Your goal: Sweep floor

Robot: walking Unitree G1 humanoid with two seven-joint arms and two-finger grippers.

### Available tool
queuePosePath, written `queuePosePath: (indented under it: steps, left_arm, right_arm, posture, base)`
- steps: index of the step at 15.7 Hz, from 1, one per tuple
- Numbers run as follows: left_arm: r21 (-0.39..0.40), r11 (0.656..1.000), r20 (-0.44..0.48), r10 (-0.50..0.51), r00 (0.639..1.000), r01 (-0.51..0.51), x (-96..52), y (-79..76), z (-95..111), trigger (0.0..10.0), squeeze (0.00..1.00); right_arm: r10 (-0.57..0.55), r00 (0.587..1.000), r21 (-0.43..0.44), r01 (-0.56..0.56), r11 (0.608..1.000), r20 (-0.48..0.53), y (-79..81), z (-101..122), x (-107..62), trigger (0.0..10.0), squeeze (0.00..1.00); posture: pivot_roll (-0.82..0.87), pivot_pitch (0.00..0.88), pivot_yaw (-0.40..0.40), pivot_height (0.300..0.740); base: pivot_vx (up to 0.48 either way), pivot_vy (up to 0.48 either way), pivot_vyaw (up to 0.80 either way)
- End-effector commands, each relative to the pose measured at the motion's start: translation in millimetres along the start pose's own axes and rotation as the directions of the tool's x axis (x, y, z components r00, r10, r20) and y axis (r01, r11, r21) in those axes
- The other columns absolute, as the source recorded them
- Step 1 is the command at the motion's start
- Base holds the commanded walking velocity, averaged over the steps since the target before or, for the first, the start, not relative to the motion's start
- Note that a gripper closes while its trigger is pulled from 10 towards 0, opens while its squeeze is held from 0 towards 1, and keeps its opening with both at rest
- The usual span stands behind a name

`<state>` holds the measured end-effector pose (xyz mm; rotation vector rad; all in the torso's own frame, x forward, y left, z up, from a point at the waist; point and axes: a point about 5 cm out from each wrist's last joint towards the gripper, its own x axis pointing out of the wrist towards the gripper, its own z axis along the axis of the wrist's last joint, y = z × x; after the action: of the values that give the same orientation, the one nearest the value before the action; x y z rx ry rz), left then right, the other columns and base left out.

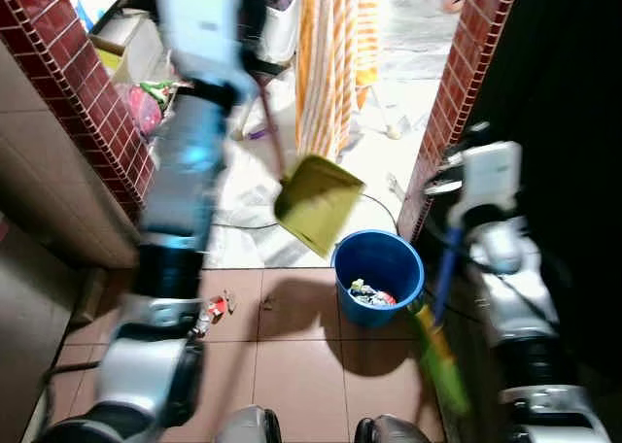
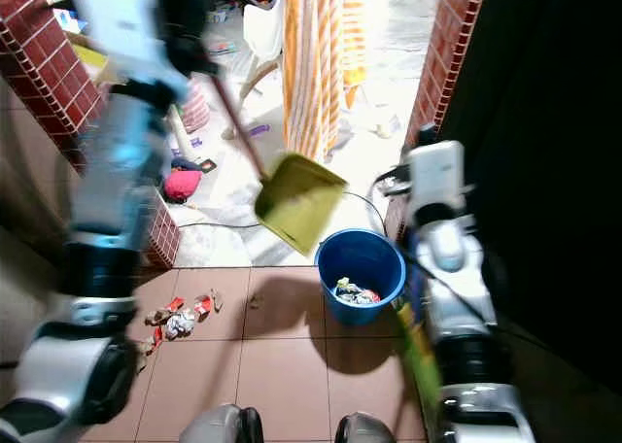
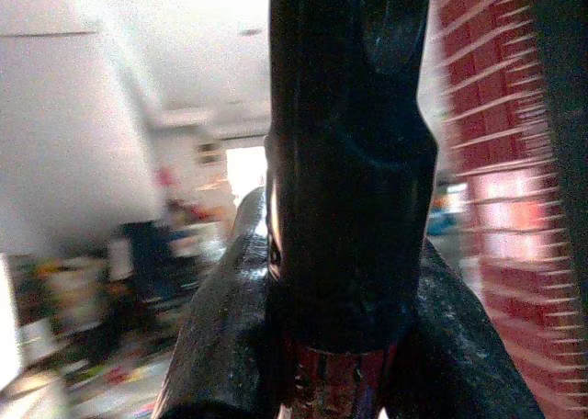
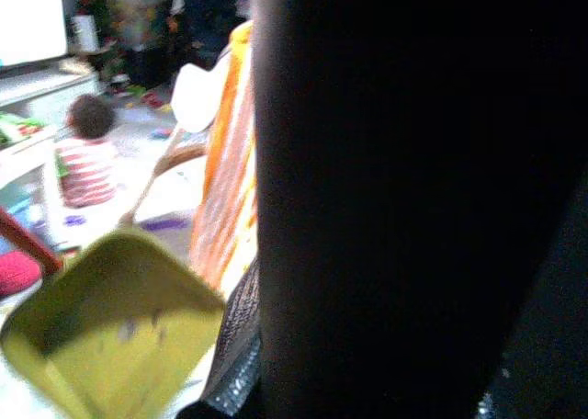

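Partway, prob: left gripper (image 1: 255, 66), clamped on the handle, tips yellow dustpan (image 1: 318, 204) over blue bucket (image 1: 378, 265) w/ litter inside; wrappers (image 2: 175, 319) remain at 9 o'clock; right gripper's grip on broom (image 1: 439, 356) can't be told.

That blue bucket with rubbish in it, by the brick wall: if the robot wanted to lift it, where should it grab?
Probably the rim of the blue bucket, from above on the side nearest the robot. It stands upright and open-topped, I can make out no handle, and the raised yellow dustpan crowds the far side.
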<state>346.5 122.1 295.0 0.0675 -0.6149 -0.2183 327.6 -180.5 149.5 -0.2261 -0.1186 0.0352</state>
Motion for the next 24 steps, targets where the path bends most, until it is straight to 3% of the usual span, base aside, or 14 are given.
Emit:
queuePosePath:
  steps: [1, 2, 3, 4, 5, 7, 9, 13, 15, 16, 17, 19, 20, 24]
  left_arm:
    - [0.094, 0.992, -0.005, 0.086, 0.996, -0.085, -7.7, 20.8, 1, 10.0, 0.00]
    - [0.141, 0.975, -0.105, 0.186, 0.977, -0.171, -34.1, 39.9, -22, 10.0, 0.00]
    - [0.152, 0.967, -0.170, 0.229, 0.959, -0.204, -50.4, 45.8, -36, 10.0, 0.00]
    - [0.166, 0.964, -0.252, 0.244, 0.937, -0.207, -71.2, 44.7, -54, 10.0, 0.00]
    - [0.170, 0.965, -0.275, 0.244, 0.930, -0.202, -77.3, 43.1, -60, 10.0, 0.00]
    - [0.132, 0.967, -0.405, 0.254, 0.878, -0.219, -104.4, 29.5, -95, 10.0, 0.00]
    - [0.115, 0.963, -0.436, 0.269, 0.859, -0.244, -112.8, 19.5, -107, 10.0, 0.00]
    - [0.113, 0.968, -0.420, 0.252, 0.872, -0.225, -98.5, -2.1, -113, 10.0, 0.00]
    - [0.114, 0.966, -0.445, 0.258, 0.858, -0.232, -106.4, -4.6, -119, 10.0, 0.00]
    - [0.111, 0.966, -0.498, 0.258, 0.828, -0.234, -124.9, -8.3, -130, 10.0, 0.00]
    - [0.110, 0.966, -0.506, 0.258, 0.823, -0.235, -128.9, -9.0, -131, 10.0, 0.00]
    - [0.137, 0.962, -0.590, 0.270, 0.761, -0.235, -158.9, -11.1, -149, 10.0, 0.00]
    - [0.098, 0.963, -0.622, 0.256, 0.740, -0.251, -168.0, -11.7, -154, 10.0, 0.00]
    - [0.079, 0.967, -0.618, 0.239, 0.749, -0.244, -159.6, -15.9, -155, 10.0, 0.00]
  right_arm:
    - [0.008, 1.000, -0.006, -0.008, 1.000, -0.009, 3.3, 0, 0.5, 10.0, 0.00]
    - [0.039, 0.997, 0.050, -0.036, 0.998, -0.063, 13.9, -12, -2.6, 10.0, 0.00]
    - [0.058, 0.996, 0.085, -0.052, 0.995, -0.074, 20.0, -15, -3.2, 10.0, 0.00]
    - [0.102, 0.994, 0.142, -0.094, 0.985, -0.050, 29.6, -15, -4.5, 10.0, 0.00]
    - [0.118, 0.992, 0.157, -0.110, 0.981, -0.039, 32.7, -15, -4.9, 10.0, 0.00]
    - [0.149, 0.989, 0.191, -0.151, 0.970, 0.025, 46.3, -8, -3.9, 10.0, 0.00]
    - [0.145, 0.987, 0.183, -0.154, 0.971, 0.063, 51.2, -2, -2.7, 10.0, 0.00]
    - [0.141, 0.986, 0.174, -0.154, 0.973, 0.085, 59.1, 2, -2.8, 10.0, 0.00]
    - [0.129, 0.988, 0.167, -0.142, 0.976, 0.086, 60.6, 1, -6.8, 10.0, 0.00]
    - [0.084, 0.992, 0.174, -0.100, 0.980, 0.093, 60.6, 0, -11.2, 10.0, 0.00]
    - [0.074, 0.993, 0.175, -0.090, 0.981, 0.093, 60.3, -1, -12.4, 10.0, 0.00]
    - [-0.038, 0.997, 0.168, 0.026, 0.985, 0.071, 47.5, -8, -12.6, 10.0, 0.00]
    - [-0.084, 0.996, 0.168, 0.078, 0.983, 0.029, 39.6, -18, -13.2, 10.0, 0.00]
    - [-0.112, 0.993, 0.185, 0.115, 0.976, -0.025, 29.5, -31, -16.6, 10.0, 0.00]
  posture:
    - [-0.04, 0.000, 0.006, 0.740]
    - [-0.02, 0.000, 0.004, 0.740]
    - [-0.02, 0.000, 0.005, 0.740]
    - [0.00, 0.000, 0.004, 0.740]
    - [0.00, 0.000, 0.004, 0.740]
    - [0.02, 0.000, -0.002, 0.740]
    - [0.02, 0.000, -0.002, 0.740]
    - [0.02, 0.000, -0.007, 0.740]
    - [0.00, 0.000, 0.006, 0.740]
    - [-0.01, 0.000, 0.029, 0.740]
    - [-0.01, 0.000, 0.032, 0.740]
    - [-0.02, 0.000, 0.064, 0.740]
    - [-0.03, 0.000, 0.070, 0.740]
    - [-0.03, 0.000, 0.049, 0.740]
  base:
    - [0.000, 0.000, 0.00]
    - [0.000, 0.000, 0.00]
    - [0.000, 0.000, 0.00]
    - [0.000, 0.000, 0.00]
    - [0.000, 0.000, 0.00]
    - [0.000, 0.000, 0.00]
    - [0.000, 0.000, 0.00]
    - [0.000, 0.000, 0.00]
    - [0.000, 0.000, 0.00]
    - [0.000, 0.000, 0.00]
    - [0.000, 0.000, 0.00]
    - [0.000, 0.000, 0.00]
    - [0.000, 0.000, 0.00]
    - [0.000, 0.068, 0.00]
